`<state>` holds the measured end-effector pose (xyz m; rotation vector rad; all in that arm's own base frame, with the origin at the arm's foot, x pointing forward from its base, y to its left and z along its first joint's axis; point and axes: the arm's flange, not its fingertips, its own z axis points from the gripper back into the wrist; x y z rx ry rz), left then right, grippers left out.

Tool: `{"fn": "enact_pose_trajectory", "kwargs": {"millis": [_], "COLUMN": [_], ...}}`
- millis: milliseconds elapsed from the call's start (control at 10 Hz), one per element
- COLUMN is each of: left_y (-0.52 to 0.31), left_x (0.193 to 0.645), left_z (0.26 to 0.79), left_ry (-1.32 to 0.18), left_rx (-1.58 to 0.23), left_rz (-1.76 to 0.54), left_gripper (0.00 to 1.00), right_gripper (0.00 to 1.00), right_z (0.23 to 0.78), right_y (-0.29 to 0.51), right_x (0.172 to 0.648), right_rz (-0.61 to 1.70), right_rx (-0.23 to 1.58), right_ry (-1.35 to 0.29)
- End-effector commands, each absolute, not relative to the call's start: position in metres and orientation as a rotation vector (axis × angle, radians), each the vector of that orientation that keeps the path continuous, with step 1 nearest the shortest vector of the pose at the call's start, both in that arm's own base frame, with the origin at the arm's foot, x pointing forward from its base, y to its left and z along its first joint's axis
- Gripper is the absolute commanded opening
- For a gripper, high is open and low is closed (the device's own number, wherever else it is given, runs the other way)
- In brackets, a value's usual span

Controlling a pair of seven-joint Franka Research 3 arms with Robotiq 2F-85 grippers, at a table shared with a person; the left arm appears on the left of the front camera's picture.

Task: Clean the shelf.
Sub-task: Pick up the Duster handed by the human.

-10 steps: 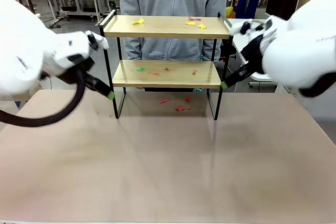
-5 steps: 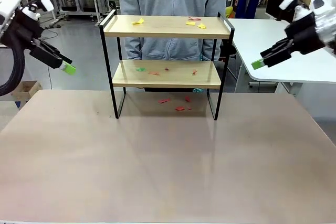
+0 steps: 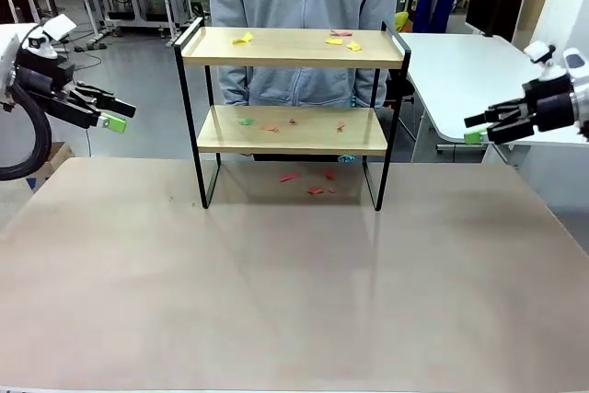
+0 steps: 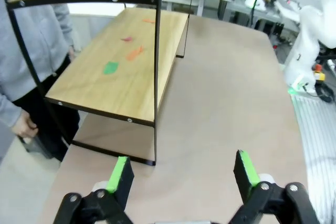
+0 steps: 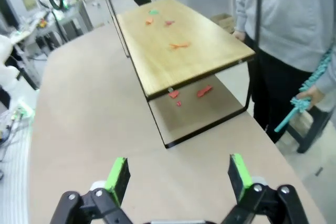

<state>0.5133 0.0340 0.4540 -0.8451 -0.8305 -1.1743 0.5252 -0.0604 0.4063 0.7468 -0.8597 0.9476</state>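
Beige tabletop (image 3: 276, 292), and the shelf (image 3: 285, 47) stands mid far edge with coloured scraps (image 3: 242, 39) on both boards, left gripper (image 3: 120, 114) and right gripper (image 3: 471, 128) hovering off either side, jaws wide and empty: cleaning looks unstarted, so next a gripper must reach in for scraps.

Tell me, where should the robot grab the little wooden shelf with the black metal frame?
Probably the thin raised end rails of the shelf: left gripper on the left rail, right gripper on the right rail, each from its side. Boards look too wide.
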Motion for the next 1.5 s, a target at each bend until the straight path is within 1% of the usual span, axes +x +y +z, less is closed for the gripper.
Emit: {"fn": "enact_pose_trajectory", "kwargs": {"millis": [0, 500, 600, 700, 800, 900, 1000, 1200, 1300, 1400], "left_y": [0.032, 0.032, 0.033, 0.047, 0.057, 0.065, 0.075, 0.094, 0.105, 0.114], "left_x": [0.507, 0.507, 0.513, 0.53, 0.549, 0.564, 0.579, 0.603, 0.612, 0.619], "left_z": [0.461, 0.461, 0.461, 0.454, 0.446, 0.436, 0.425, 0.407, 0.397, 0.388], "left_ry": [-0.821, -0.821, -0.83, -0.771, -0.794, -0.832, -0.911, -1.058, -1.124, -1.17], "left_rx": [-0.816, -0.816, -0.827, -0.879, -0.913, -0.952, -0.988, -1.066, -1.089, -1.115], "left_rz": [-1.179, -1.179, -1.183, -1.152, -1.13, -1.131, -1.148, -1.171, -1.179, -1.182], "left_gripper": [1.0, 1.0, 1.0, 1.0, 1.0, 1.0, 1.0, 1.0, 1.0, 1.0], "right_gripper": [1.0, 1.0, 1.0, 1.0, 1.0, 1.0, 1.0, 1.0, 1.0, 1.0], "right_z": [0.427, 0.427, 0.431, 0.427, 0.422, 0.416, 0.408, 0.393, 0.383, 0.375], "right_y": [-0.05, -0.05, -0.05, -0.065, -0.076, -0.084, -0.091, -0.104, -0.11, -0.116], "right_x": [0.515, 0.515, 0.522, 0.536, 0.552, 0.566, 0.583, 0.614, 0.624, 0.633], "right_rz": [0.975, 0.975, 0.99, 1.051, 1.096, 1.105, 1.123, 1.118, 1.169, 1.165], "right_rx": [0.714, 0.714, 0.731, 0.849, 0.924, 0.969, 0.959, 0.993, 1.003, 1.038], "right_ry": [-0.866, -0.866, -0.886, -0.862, -0.884, -0.914, -0.964, -1.006, -1.03, -1.071]}}
